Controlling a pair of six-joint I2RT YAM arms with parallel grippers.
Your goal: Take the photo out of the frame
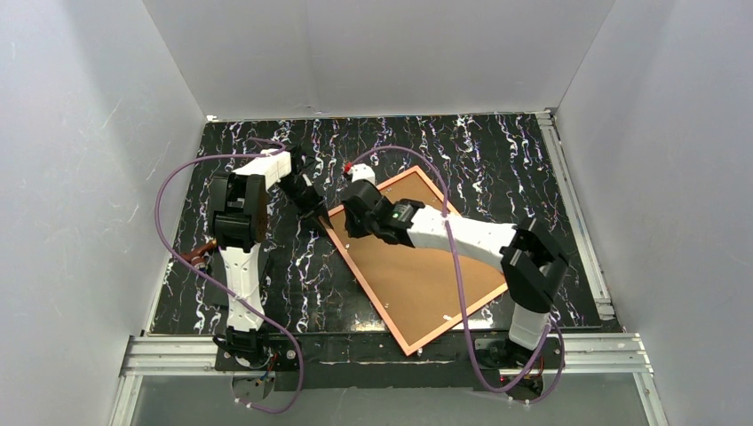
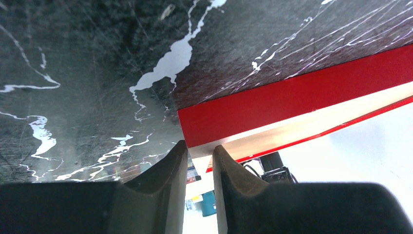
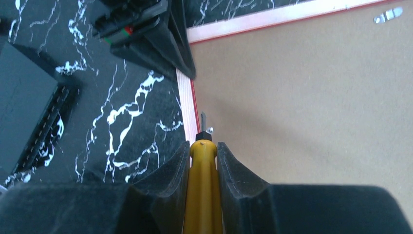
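The frame (image 1: 371, 286) lies face down and askew on the black marbled table, its orange-pink rim around the brown board back of the photo (image 1: 417, 275). The printed side is hidden. My left gripper (image 1: 314, 211) is shut on the frame's left corner. In the left wrist view the red frame edge (image 2: 292, 97) meets my gripper (image 2: 199, 148). My right gripper (image 3: 202, 146) is shut on a yellow-handled screwdriver (image 3: 202, 190). Its tip rests at a small metal tab (image 3: 209, 130) on the board (image 3: 302, 97), just inside the rim (image 3: 184, 107).
Another metal tab (image 3: 388, 14) sits near the board's far edge. A dark grey block (image 3: 24, 97) lies on the table left of the frame. White walls enclose the table, and an aluminium rail (image 1: 391, 351) runs along its near edge under the frame's near corner.
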